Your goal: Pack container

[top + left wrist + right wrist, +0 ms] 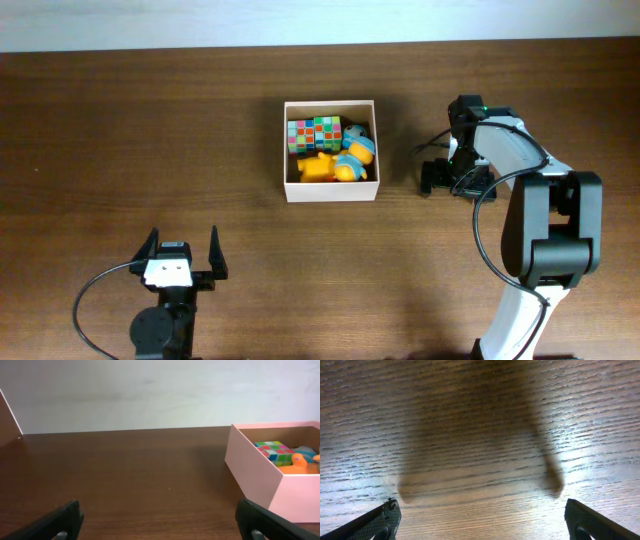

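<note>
Brown wood desk [120, 130] carries the container [330, 191] near its middle, and I see a colourful cube [314, 133] and yellow toys [322, 168] lying inside it. My left gripper [182, 250] sits by the near edge, well apart from the container, jaws spread wide and empty. My right gripper [457, 182] hangs near the container's right side, jaws also wide, holding nothing.

Left wrist view: pink-walled square container [255, 472] cut by the right edge; only its near left corner shows. Its wall hides the lower parts of the multicoloured cube [272, 451] and the orange toy [299, 460]. Left gripper [159, 506]: black fingers [57, 521] cut by the bottom edge.
Right wrist view: right gripper [481, 506] likewise cut. Dark blurred patch [475, 435] on the brown wooden table [480, 522], cannot tell what.
Overhead: yellow-and-blue toys [348, 160] too small to identify.
</note>
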Action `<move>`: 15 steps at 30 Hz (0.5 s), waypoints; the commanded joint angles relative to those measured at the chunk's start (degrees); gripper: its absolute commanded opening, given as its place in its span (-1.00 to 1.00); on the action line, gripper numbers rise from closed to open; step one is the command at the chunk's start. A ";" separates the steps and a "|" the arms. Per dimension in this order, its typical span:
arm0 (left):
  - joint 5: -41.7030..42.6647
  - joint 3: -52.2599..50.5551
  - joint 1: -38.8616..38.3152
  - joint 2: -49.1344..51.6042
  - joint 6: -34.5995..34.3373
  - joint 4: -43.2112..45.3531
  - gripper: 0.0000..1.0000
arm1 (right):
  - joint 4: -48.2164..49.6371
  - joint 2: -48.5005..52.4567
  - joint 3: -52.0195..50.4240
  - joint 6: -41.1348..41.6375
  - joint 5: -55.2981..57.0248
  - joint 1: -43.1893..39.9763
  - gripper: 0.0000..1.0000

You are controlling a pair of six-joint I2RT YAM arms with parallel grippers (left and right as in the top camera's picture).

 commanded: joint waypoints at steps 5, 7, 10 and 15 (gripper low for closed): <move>-0.20 -0.44 -0.24 -0.59 1.07 -0.02 0.99 | 0.00 -6.60 0.07 -0.35 0.72 2.03 0.98; -0.20 -0.44 -0.24 -0.59 1.07 -0.02 0.99 | -0.02 -10.99 0.07 -0.35 0.72 3.52 0.98; -0.20 -0.46 -0.24 -0.59 1.07 -0.02 0.99 | 0.09 -18.86 0.07 -0.35 0.72 6.08 0.98; -0.20 -0.44 -0.24 -0.59 1.07 -0.02 0.98 | 3.34 -33.73 0.07 -0.35 1.62 9.22 0.97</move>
